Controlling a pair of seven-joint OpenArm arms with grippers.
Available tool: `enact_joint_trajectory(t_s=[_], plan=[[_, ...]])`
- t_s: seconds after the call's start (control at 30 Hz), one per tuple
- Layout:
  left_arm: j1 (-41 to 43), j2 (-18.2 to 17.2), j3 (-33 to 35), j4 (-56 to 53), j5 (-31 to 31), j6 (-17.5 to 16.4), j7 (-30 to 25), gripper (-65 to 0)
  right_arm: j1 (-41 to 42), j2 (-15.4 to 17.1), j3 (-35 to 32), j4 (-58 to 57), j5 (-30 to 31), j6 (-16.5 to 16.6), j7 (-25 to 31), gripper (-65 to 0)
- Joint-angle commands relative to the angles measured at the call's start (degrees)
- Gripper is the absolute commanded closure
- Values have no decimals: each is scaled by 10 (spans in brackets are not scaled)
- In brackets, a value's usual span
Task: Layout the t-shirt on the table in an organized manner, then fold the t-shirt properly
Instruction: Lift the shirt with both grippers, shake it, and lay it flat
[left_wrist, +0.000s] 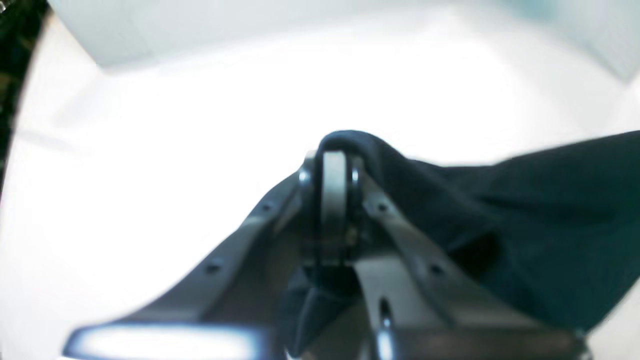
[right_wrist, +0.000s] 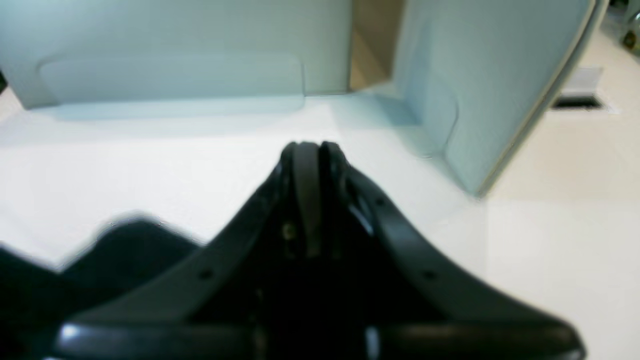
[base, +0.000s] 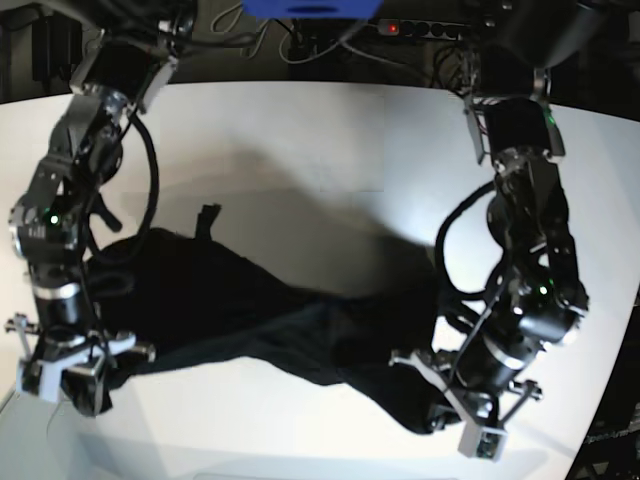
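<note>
Nearest the base camera, at 5 o'clock, left gripper is raised high over the table at the near corner of the t-shirt; its wrist view shows the jaws pressed together on a ridge of black cloth that rises over the fingertips, so I read it as clenched on the shirt. T-shirt hangs in the air between the grippers as a rumpled band from 9 o'clock to 5 o'clock, not flat: folds bunch through the middle, and a small dark tab of cloth sticks up toward 11 o'clock. Neck label and patch not visible. Right gripper is at 8 o'clock by the other end of the garment; its wrist view shows the jaws closed, black cloth hanging below and to the left of them, but whether any fabric is pinched between them I cannot tell, image blurred. Judgement: layout step in progress, shirt not yet spread, folding not begun. Risks: if the right side holds nothing, a pull from the left will drag the whole shirt along rather than tension it. If the left pinch has caught two layers, spreading will carry a hidden fold. A shallow pinch on soft cloth may slip out under tension.
</note>
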Motion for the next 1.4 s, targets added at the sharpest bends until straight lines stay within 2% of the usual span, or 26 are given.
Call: enact_joint_trajectory(t_s=[0.0, 0.13, 0.43, 0.53, 0.63, 0.77, 0.87, 1.03, 1.2, 1.37], plan=[[-47, 1, -6, 10, -4, 2, -18, -2, 39, 12, -1, 13, 5, 14, 6, 0], [-136, 0, -11, -11, 2, 2, -18, -2, 137, 23, -2, -7, 4, 53, -38, 0], [-310, -5, -11, -62, 3, 2, -17, -2, 329, 66, -15, -131, 3, 54, -48, 0], [-346, -9, -11, -74, 3, 2, -17, -2, 388, 80, -15, -167, 3, 54, -50, 0], [-360, -29, -18, -77, 2, 2, -18, -2, 422, 92, -15, -176, 3, 54, -51, 0], [-366, -33, -64, -84, -2, 2, -19, -2, 442, 112, -14, -172, 3, 55, -51, 0], [-361, -40, -95, -77, -4, -1, -12, -2, 424, 115, -12, -136, 4, 55, -54, 0], [-292, -54, -104, -36, -5, -2, -12, -2, 317, 105, -13, -24, 7, 55, -60, 0], [-172, -64, -104, 29, -5, -3, -12, -2, 174, 49, -12, 40, 8, 56, -53, 0], [-20, -66, -113, 78, -31, -3, -12, -2, 11, -6, -12, 38, 8, 56, 2, 0]])
